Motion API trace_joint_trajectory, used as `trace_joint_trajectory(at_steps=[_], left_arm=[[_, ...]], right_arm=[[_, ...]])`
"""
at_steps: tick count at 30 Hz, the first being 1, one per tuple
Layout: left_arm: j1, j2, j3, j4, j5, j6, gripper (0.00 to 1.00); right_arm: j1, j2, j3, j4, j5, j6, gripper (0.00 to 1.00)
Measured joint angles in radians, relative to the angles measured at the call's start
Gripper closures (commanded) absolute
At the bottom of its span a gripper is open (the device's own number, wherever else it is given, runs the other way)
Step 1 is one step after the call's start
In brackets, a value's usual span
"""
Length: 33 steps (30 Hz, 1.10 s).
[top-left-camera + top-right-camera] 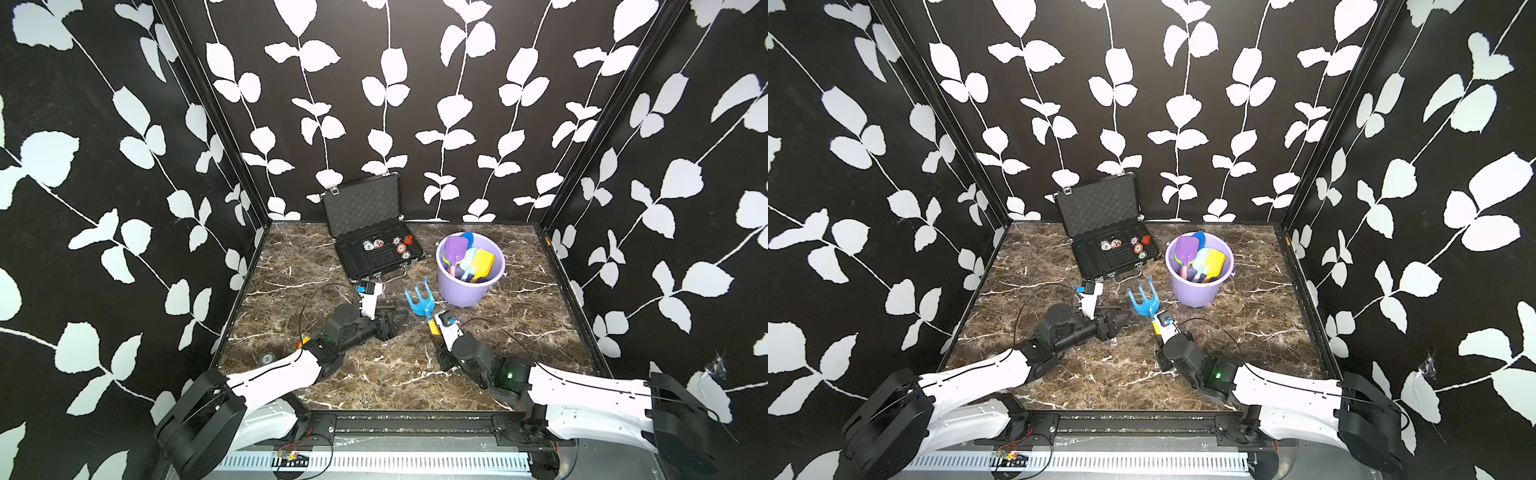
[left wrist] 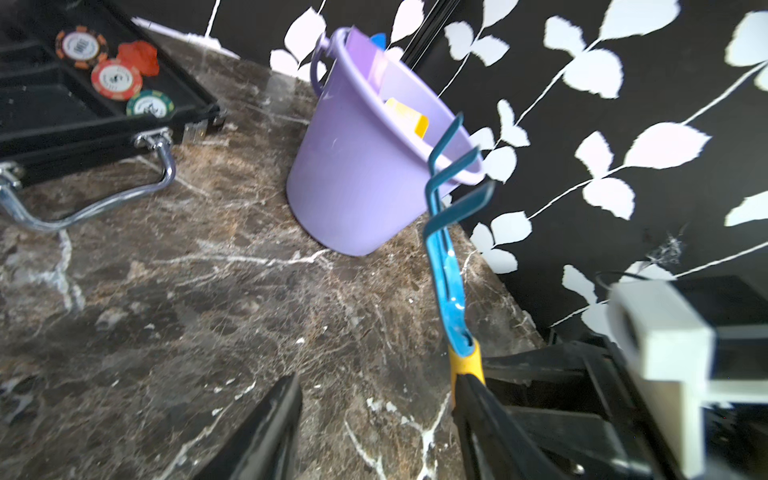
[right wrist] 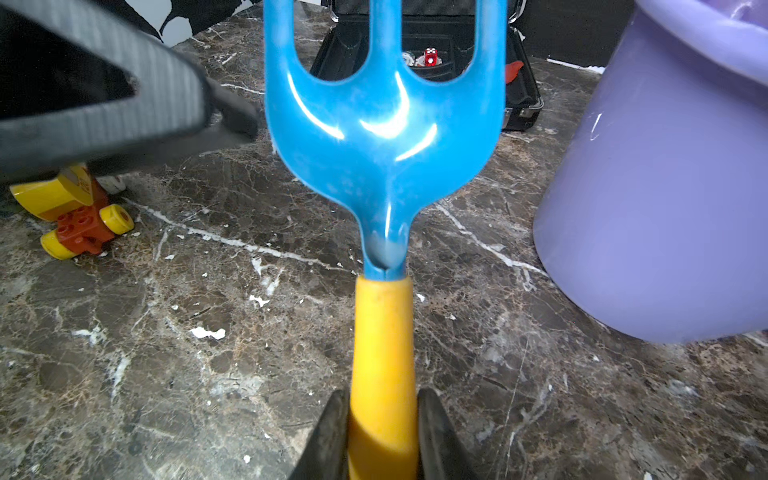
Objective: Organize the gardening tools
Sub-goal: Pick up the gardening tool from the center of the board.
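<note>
- My right end effector (image 3: 382, 436): clamped on blue claw rake (image 3: 384, 124), at its handle.
- My left end effector (image 2: 376, 388): jaws apart, rake's 9 o'clock.
- Purple bucket (image 1: 461, 286): rake's 1 o'clock.

black case (image 1: 361, 208) open, chips (image 1: 401, 248) inside | toy car (image 3: 79, 220) on marble table (image 1: 374, 374)

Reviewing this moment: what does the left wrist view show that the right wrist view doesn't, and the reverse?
Left wrist only: the yellow spade inside the bucket, a green chip, and the bent tine tips of the rake.
Right wrist only: the toy car, a red die, and a clear look at the right gripper shut on the rake's yellow handle.
Both: rake, bucket, case and marble table.
</note>
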Motion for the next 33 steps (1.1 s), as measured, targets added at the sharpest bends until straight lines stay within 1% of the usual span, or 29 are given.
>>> trace_joint_trajectory(at_steps=[5, 14, 20, 23, 29, 33], left_arm=[[0.000, 0.003, 0.002, 0.024, 0.032, -0.008, 0.38], [0.000, 0.093, 0.082, 0.098, 0.107, -0.041, 0.44], [0.000, 0.112, 0.107, 0.112, 0.117, -0.045, 0.47], [0.000, 0.116, 0.120, 0.106, 0.116, -0.042, 0.56], [0.000, 0.130, 0.153, 0.099, 0.117, -0.032, 0.84], [0.001, 0.138, 0.175, 0.092, 0.135, -0.032, 0.99]], right_arm=[[0.000, -0.008, -0.006, 0.009, -0.003, 0.000, 1.00], [0.001, -0.008, -0.007, 0.034, -0.007, 0.001, 1.00], [0.006, -0.015, -0.008, 0.037, -0.013, 0.001, 1.00], [0.012, -0.029, -0.008, 0.038, -0.022, 0.001, 1.00], [0.014, -0.036, -0.008, 0.038, -0.027, 0.001, 1.00], [0.014, -0.036, -0.009, 0.039, -0.026, 0.004, 1.00]])
